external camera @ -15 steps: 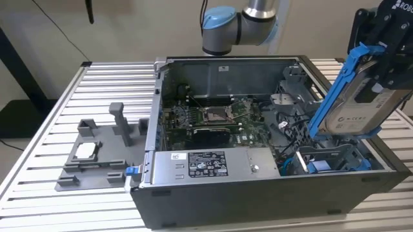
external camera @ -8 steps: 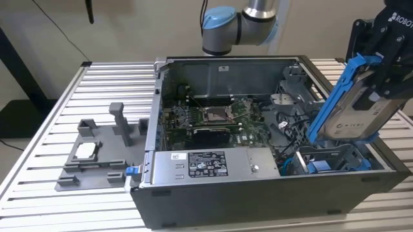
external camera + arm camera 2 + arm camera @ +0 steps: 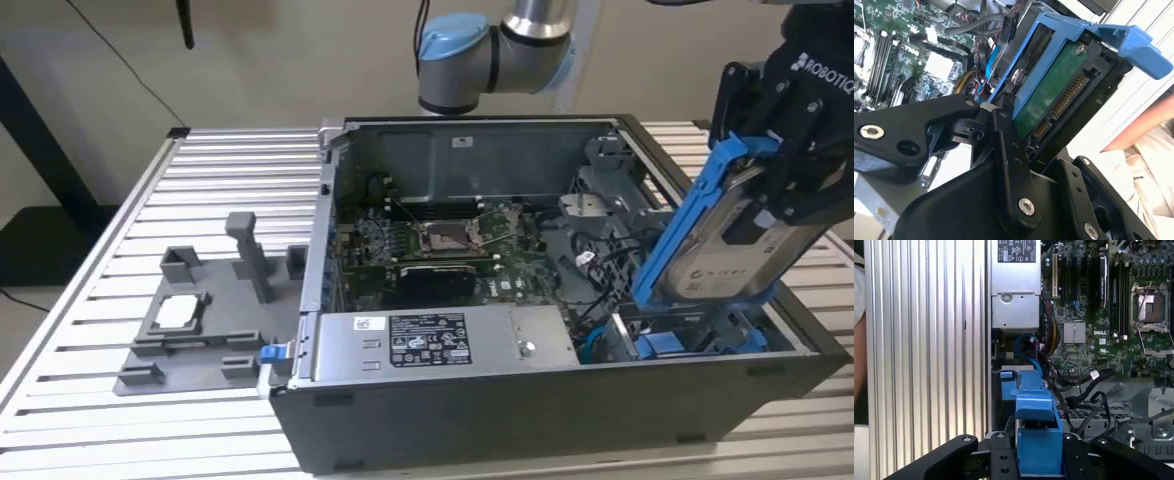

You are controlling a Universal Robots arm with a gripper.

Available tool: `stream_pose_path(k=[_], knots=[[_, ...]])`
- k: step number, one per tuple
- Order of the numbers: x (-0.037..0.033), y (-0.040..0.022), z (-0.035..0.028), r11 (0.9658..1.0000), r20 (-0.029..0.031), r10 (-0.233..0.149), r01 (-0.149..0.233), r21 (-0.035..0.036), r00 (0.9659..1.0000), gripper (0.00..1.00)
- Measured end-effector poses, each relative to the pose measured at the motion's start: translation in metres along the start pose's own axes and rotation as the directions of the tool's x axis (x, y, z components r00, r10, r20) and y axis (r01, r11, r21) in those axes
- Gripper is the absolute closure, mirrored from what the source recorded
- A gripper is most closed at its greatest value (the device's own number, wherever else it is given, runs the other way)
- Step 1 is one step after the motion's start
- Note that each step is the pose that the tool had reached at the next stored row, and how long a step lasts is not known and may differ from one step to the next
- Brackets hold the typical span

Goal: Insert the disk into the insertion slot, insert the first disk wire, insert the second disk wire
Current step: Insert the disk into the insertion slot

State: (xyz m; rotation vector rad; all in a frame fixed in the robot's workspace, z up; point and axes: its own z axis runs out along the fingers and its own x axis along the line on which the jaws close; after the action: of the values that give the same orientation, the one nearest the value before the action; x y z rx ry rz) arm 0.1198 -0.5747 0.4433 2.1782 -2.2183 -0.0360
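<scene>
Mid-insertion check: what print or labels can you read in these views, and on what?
White sticker on the silver box: print too small to read.
Label on the disk: blurred, unreadable.
White lettering on the gripper, shut on the disk: cut off at the picture's edge.

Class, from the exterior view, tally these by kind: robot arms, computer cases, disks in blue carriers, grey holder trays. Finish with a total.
robot arm: 1
computer case: 1
disk, gripped by the end effector: 1
grey holder tray: 1
Total: 4
</scene>
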Motion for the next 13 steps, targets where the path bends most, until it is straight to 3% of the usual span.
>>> stream_pose_path(k=[13], knots=[[0.0004,-0.0008,0.0172,1.0000,-0.0009,0.000,0.000,0.0000,1.0000,0.67]])
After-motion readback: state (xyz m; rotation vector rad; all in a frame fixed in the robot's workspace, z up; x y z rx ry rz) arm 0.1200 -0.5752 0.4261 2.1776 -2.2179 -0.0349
